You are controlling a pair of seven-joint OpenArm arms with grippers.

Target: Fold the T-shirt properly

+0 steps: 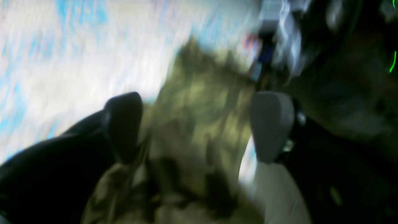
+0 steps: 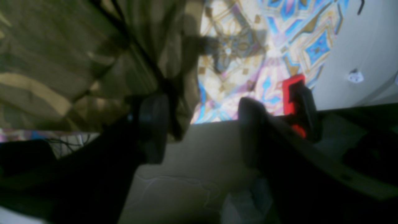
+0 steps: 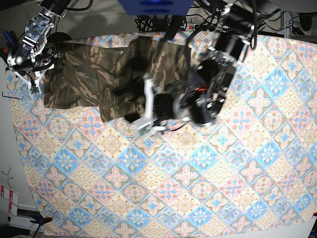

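Note:
The camouflage T-shirt [image 3: 89, 74] lies spread on the patterned tablecloth at the back left. Its right part is folded over, with a sleeve end near the front [image 3: 114, 106]. My left gripper [image 3: 137, 111] hovers at the shirt's front right edge. In the blurred left wrist view its fingers [image 1: 124, 124] stand wide apart with the camouflage cloth [image 1: 199, 124] between and below them. My right gripper [image 3: 33, 78] is at the shirt's left edge. In the right wrist view its fingers [image 2: 154, 127] are open and empty, with the shirt [image 2: 62, 62] up and to the left.
The tablecloth [image 3: 198, 173] with blue and pink tile print covers the table. A red clamp [image 2: 290, 90] shows by the table edge in the right wrist view. Cables and a power strip [image 3: 198, 22] lie behind the table. The left arm's dark body [image 3: 213, 84] reaches over the shirt's right side.

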